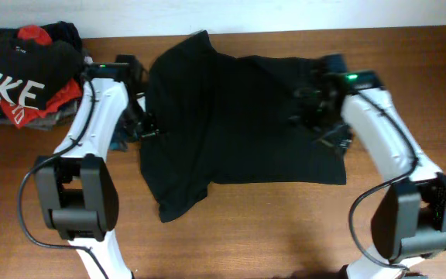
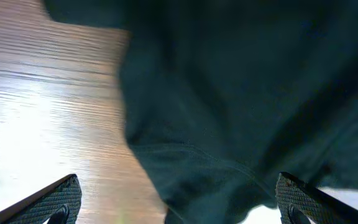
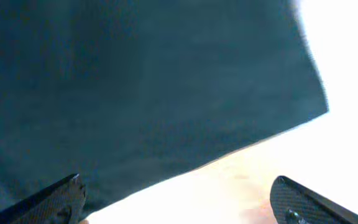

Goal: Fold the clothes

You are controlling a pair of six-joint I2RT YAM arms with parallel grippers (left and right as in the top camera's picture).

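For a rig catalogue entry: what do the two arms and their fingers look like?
The left arm and right arm have white shells between bulky black joints. A black cable loops beside each base; a small green light glows near the right wrist. The fingers are black with a fine textured pattern.

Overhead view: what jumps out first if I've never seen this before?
A big black T-shirt sprawls across the wooden table. Two white arms flank it, the left hand and right hand open near its side edges. A clothes pile with white NIKE lettering sits in the back-left corner.
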